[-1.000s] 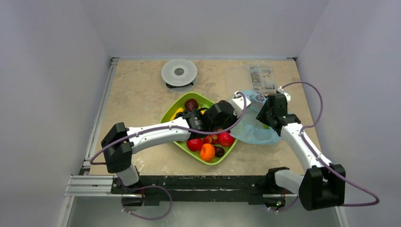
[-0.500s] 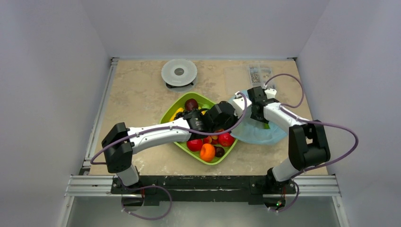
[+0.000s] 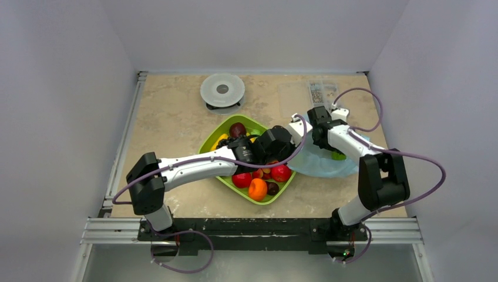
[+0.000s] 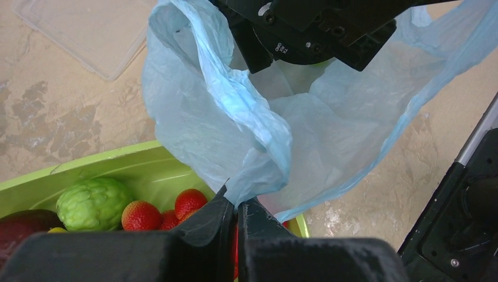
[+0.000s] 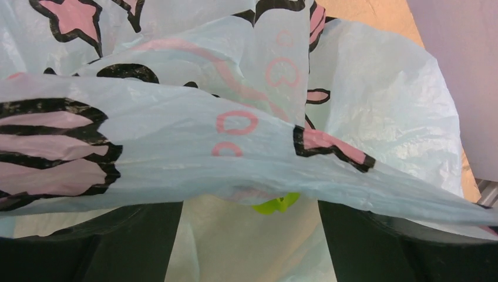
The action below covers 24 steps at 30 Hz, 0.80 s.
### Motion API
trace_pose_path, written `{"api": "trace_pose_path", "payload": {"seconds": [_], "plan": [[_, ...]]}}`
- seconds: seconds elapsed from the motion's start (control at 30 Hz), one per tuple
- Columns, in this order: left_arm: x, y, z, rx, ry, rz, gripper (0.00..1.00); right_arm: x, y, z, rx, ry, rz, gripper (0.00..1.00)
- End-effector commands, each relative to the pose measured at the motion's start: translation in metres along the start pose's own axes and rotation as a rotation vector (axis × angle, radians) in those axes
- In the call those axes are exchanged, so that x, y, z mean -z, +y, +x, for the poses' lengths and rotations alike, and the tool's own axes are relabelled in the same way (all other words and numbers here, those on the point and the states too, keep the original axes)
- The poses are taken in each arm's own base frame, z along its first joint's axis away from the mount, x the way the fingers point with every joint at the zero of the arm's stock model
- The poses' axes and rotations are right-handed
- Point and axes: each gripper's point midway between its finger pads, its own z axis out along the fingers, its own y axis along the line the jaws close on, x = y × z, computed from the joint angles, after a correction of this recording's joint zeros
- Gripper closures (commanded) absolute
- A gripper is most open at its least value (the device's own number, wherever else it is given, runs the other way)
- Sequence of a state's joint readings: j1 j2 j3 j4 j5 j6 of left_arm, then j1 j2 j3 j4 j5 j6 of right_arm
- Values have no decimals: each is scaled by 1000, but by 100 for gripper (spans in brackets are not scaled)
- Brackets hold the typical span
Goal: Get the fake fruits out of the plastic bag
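A beige, stone-patterned desk (image 3: pixel 170 123) is seen from above, with both arms reaching toward its far right part. The left arm (image 3: pixel 194 164) is laid across a green tray (image 3: pixel 207 141) at the middle of the desk. The right arm (image 3: pixel 352 144) is bent at the elbow, so that its wrist hangs over the plastic bag (image 3: pixel 320 165).

The bag, light blue and printed with pink and black shapes, is spread on the desk just right of the tray, and one edge is drawn up over the tray's right rim. In the left wrist view the left jaws are pressed together on a bunched fold of that edge, and the plastic bag (image 4: pixel 205 117) is held up like an open pouch. The right jaws are spread wide at the bag's mouth. A printed sheet of the plastic bag (image 5: pixel 235 147) is draped across them, and nothing is clamped between them.

A green fruit (image 3: pixel 338 155) is seen through the film inside the bag, beside the right wrist. In the tray, partly hidden by the left arm, two red balls (image 3: pixel 281 173), an orange (image 3: pixel 257 189), a dark purple-brown fruit (image 3: pixel 237 129) and a yellow banana (image 3: pixel 221 140) are gathered. A lumpy green ball (image 4: pixel 94 202) and small red berries (image 4: pixel 141 215) are also lying there.

Toward the far edge, a round lidded container (image 3: pixel 222 90) and a clear compartment box (image 3: pixel 324 94) are set apart from the tray.
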State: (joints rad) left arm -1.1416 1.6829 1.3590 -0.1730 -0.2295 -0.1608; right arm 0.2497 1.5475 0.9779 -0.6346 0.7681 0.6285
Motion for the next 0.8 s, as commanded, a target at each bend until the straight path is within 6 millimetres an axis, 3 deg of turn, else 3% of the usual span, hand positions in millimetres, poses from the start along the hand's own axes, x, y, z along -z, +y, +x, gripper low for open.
{"api": "trace_pose_path", "payload": {"seconds": [0.0,0.3,0.47,0.57,0.77], "plan": [[2,-2,-12,-3,-47,-1,100,-9,-3,-11,-37,-21,48,13],[1,-3,-12,-4,-46,5,100,-43,8,8,-28,78,-12,6],[2,-4,-12,-4,-47,9,100,-49,27,16,-28,135,-106,21],[2,-3,-12,-11,-46,6,100,-50,37,25,-37,192,-165,43],[3,-1,-13,-21,-47,0,100,-19,57,16,-83,169,-391,65]]}}
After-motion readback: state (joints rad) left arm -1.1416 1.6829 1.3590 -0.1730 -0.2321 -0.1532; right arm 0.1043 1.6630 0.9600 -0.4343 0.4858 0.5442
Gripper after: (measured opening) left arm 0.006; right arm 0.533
